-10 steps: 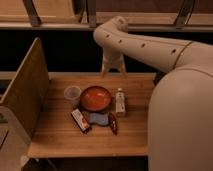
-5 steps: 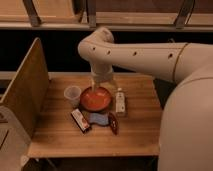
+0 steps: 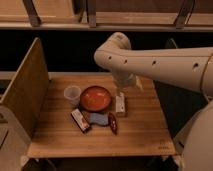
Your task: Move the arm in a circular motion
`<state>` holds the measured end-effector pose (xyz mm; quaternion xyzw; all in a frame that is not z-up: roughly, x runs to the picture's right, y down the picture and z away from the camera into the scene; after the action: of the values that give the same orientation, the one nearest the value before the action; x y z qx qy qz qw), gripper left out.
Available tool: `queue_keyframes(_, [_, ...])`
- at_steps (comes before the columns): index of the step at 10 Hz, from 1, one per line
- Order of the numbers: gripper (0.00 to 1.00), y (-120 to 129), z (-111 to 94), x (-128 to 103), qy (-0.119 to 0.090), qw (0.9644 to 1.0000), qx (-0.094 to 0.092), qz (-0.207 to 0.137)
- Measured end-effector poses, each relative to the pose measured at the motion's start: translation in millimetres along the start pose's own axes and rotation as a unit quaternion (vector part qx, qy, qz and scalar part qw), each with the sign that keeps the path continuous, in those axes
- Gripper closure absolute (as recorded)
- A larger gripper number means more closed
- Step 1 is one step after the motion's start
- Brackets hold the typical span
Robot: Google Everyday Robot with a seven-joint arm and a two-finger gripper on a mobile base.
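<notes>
Arm (image 3: 160,65): big cream tube entering from the right edge, running up and behind the red bowl (image 3: 95,98). Its rounded elbow sits behind and just right of the bowl, then a short link drops toward the bench (image 3: 142,135). The bench is a light wood top, and the bowl sits on it a bit behind centre. An upright wooden side panel (image 3: 25,92) stands well left of the bowl, along the bench's left edge. Pincer (image 3: 126,84): at the lower end of the arm, well above the bench, just behind and right of the bowl's rim and apart from it. It's part open, and nothing visibly in it. A clear plastic cup (image 3: 72,93) stands upright just left of the bowl, about touching the rim. A white bottle (image 3: 120,103) lies just right of the bowl, directly in front of the pincer. A dark snack bar (image 3: 80,120) lies front-left of the bowl, angled. A blue packet (image 3: 98,119) lies straight in front of the bowl, beside the bar. A dark red packet (image 3: 113,122) lies front-right of the bowl, against the blue one.
</notes>
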<state>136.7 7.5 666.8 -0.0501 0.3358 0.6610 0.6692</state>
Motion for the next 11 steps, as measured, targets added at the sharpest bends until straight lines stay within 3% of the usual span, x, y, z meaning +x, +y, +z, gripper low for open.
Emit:
queue_keyframes(1, [0.35, -16, 4, -15, 0.004, 0.9995, 0.016, 0.027])
queue_keyframes(2, [0.35, -19, 7, -29, 0.007, 0.9990, 0.017, 0.042])
queue_keyframes(4, [0.35, 13, 5, -68, 0.015, 0.9989, -0.014, 0.042])
queue_keyframes(6, [0.35, 58, -3, -83, 0.017, 0.9991, -0.040, 0.005])
queue_keyframes(9, [0.35, 125, -16, -61, 0.025, 0.9938, -0.072, -0.081])
queue_keyframes(11, [0.35, 134, -22, -20, 0.031, 0.9894, -0.094, -0.106])
